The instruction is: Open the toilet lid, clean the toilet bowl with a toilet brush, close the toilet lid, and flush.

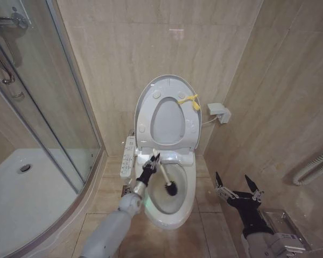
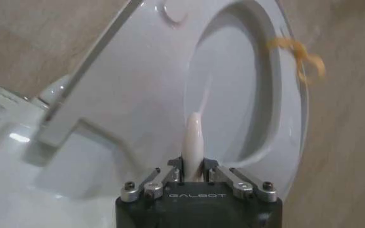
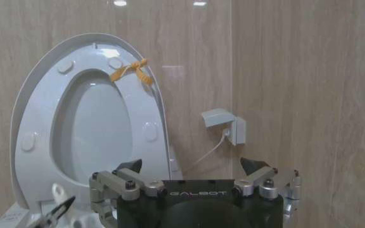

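Note:
The toilet lid (image 1: 167, 122) stands raised against the back wall with the seat ring in front of it, and a yellow loop tag (image 1: 191, 101) hangs at its upper edge. My left gripper (image 1: 150, 160) is over the rear of the toilet bowl (image 1: 175, 220), shut on the toilet brush (image 1: 170, 187). The brush's dark head is down inside the bowl. In the left wrist view the cream handle (image 2: 194, 135) pokes out between the shut fingers. My right gripper (image 1: 238, 188) hovers open and holds nothing, over the floor right of the toilet. The right wrist view faces the lid (image 3: 91, 123).
A glass shower enclosure (image 1: 43, 107) with a white tray (image 1: 21, 193) takes up the left. The button panel (image 1: 128, 157) runs along the toilet's left side. A white wall box (image 1: 218, 112) with a cable sits right of the lid. A ribbed hose (image 1: 316, 167) hangs on the right wall.

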Available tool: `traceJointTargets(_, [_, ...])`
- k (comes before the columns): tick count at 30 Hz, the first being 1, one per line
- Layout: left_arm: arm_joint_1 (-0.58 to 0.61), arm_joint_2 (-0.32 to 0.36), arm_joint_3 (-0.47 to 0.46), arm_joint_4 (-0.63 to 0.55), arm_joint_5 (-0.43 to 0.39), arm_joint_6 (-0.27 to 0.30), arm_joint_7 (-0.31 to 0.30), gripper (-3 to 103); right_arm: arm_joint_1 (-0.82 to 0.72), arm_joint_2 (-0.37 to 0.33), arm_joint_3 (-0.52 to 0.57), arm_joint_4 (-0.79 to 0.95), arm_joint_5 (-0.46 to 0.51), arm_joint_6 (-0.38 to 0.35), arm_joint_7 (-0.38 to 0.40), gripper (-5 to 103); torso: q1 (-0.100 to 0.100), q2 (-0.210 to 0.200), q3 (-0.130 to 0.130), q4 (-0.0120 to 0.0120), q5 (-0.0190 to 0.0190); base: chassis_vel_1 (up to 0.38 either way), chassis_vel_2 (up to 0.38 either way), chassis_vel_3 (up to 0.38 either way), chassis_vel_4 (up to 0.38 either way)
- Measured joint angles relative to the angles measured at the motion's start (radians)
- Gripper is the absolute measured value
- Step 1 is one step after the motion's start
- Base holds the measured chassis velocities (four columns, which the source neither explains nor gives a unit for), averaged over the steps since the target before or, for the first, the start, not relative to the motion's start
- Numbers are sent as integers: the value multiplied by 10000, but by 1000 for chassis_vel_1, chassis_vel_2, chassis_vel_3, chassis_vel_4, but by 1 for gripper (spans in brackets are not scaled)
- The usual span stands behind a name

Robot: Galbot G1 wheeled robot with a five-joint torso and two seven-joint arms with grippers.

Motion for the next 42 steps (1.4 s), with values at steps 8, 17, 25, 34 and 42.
traceJointTargets(8, [-256,-642,-17,1118,507,-446,439,20,0,0,0,0,0,0,0,100,0,0,0,5,2,0,0,0,0])
traceJointTargets(17, [-162,-751,-33,1634,1981,-793,764,20,0,0,0,0,0,0,0,100,0,0,0,5,0,0,0,0,0])
traceJointTargets(25, [-715,-1442,-494,2124,2377,-1556,868,20,-1,0,0,0,0,0,1,100,0,0,0,1,-1,0,0,0,0])
traceJointTargets(34, [-718,-1904,-519,2806,2471,-1643,1175,20,0,0,0,0,0,0,0,100,0,0,0,7,2,0,0,0,0])
traceJointTargets(42, [-494,-1685,-401,2389,2298,-1508,1075,20,0,1,0,0,0,0,0,100,0,0,0,4,1,0,0,0,0])
